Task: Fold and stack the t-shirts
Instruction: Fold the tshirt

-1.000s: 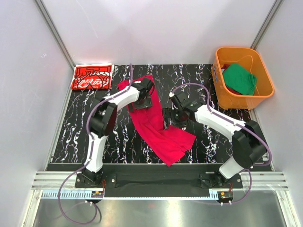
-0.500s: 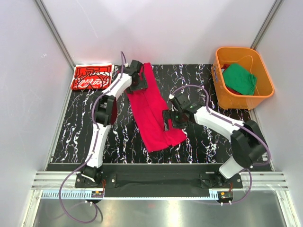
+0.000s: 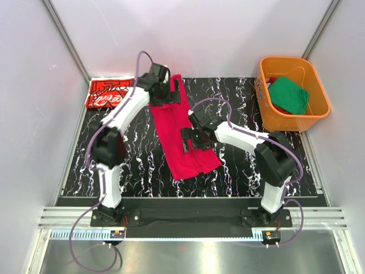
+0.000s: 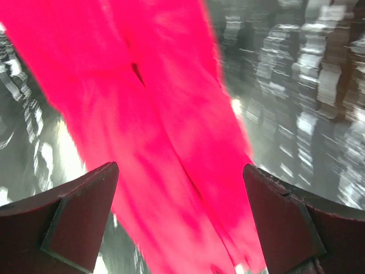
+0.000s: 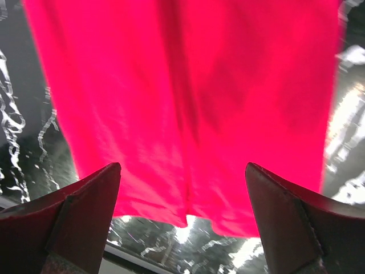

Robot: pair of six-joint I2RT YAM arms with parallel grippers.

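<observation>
The plain crimson-red t-shirt (image 3: pixel 181 134) lies as a long, narrow strip down the middle of the black marbled mat (image 3: pixel 142 165). My left gripper (image 3: pixel 165 94) is open over its far end. In the left wrist view the gripper (image 4: pixel 182 220) has its jaws wide apart, with red cloth (image 4: pixel 165 114) below them. My right gripper (image 3: pixel 191 139) is open over the strip's near half. The right wrist view shows it (image 5: pixel 182 214) above the cloth's middle. The red t-shirt with white print (image 3: pixel 111 92) lies folded at the far left. The green t-shirt (image 3: pixel 288 95) sits in the tub.
The orange plastic tub (image 3: pixel 319 117) stands at the far right, on the mat's corner. White walls with metal frame posts close in the back and sides. The arm bases sit on the rail at the near edge.
The left gripper moved to the far end of the mat and the right gripper moved left. The crimson shirt went from a bunched diagonal to a straighter, longer strip, shifted away from the front.
</observation>
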